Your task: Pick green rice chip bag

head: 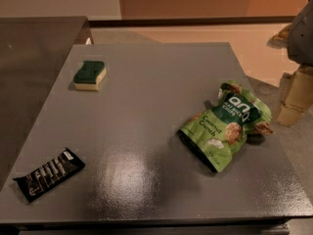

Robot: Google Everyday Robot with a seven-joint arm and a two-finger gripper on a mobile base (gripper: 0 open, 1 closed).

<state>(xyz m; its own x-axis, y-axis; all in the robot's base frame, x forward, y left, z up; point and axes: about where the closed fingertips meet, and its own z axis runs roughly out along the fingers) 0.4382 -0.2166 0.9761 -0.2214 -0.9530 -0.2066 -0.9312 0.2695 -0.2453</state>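
Observation:
The green rice chip bag [226, 124] lies flat on the right side of the grey table [146, 106]. It is a crinkled light-green pouch with a dark-green top panel and white "Coconut Crunch" lettering, its black bottom edge pointing toward the front. My gripper [295, 99] hangs at the right edge of the view, beyond the table's right side and a little to the right of the bag. It is apart from the bag and holds nothing that I can see.
A small green-and-yellow sponge [90, 75] lies at the back left of the table. A flat black wrapper with white print [49, 174] lies at the front left. A darker counter [34, 72] adjoins on the left.

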